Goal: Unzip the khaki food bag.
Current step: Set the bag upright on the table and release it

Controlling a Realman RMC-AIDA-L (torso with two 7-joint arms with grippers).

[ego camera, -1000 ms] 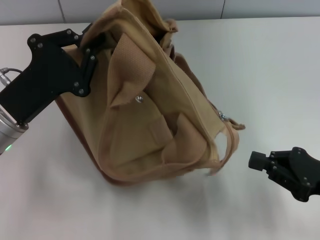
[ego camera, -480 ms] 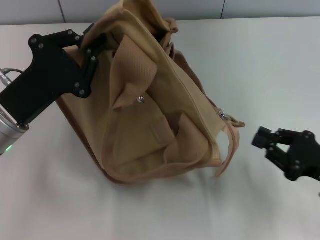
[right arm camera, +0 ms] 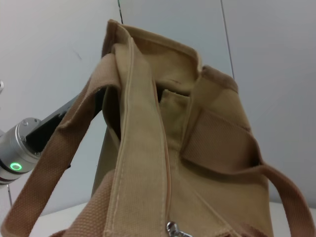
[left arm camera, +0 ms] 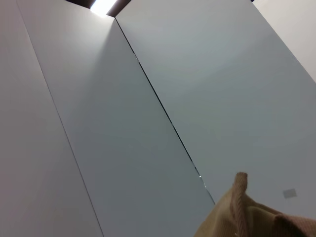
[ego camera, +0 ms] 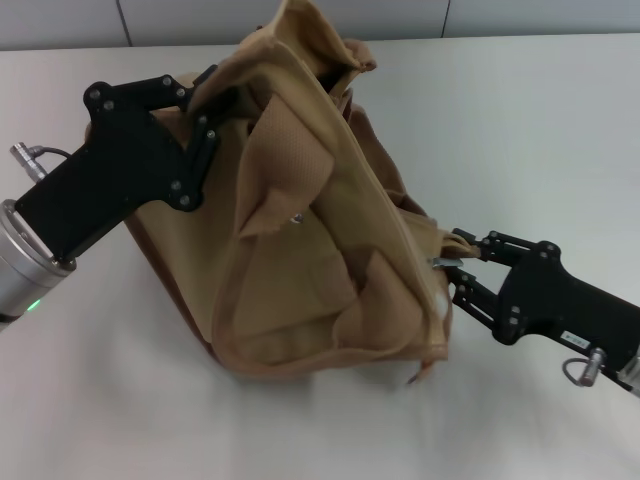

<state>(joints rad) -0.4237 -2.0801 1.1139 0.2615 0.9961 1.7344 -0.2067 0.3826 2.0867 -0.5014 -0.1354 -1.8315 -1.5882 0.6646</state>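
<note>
We are pinching the boxy, crumpled canvas khaki food bag (ego camera: 330, 250) with left hand (ego camera: 205, 105); right hand (ego camera: 452, 275) is spreading beside its metal zipper pull (ego camera: 441, 263).

We note the khaki food bag (ego camera: 330, 270) is matt woven canvas, its handles (right arm camera: 217, 143) a coarser ribbed webbing. The zipper pull (right arm camera: 174, 230) and snap (ego camera: 297, 217) look like shiny metal. Both grippers, left (ego camera: 215, 100) and right (ego camera: 462, 268), show matt black housings. The table (ego camera: 520, 120) is smooth and matt.
</note>
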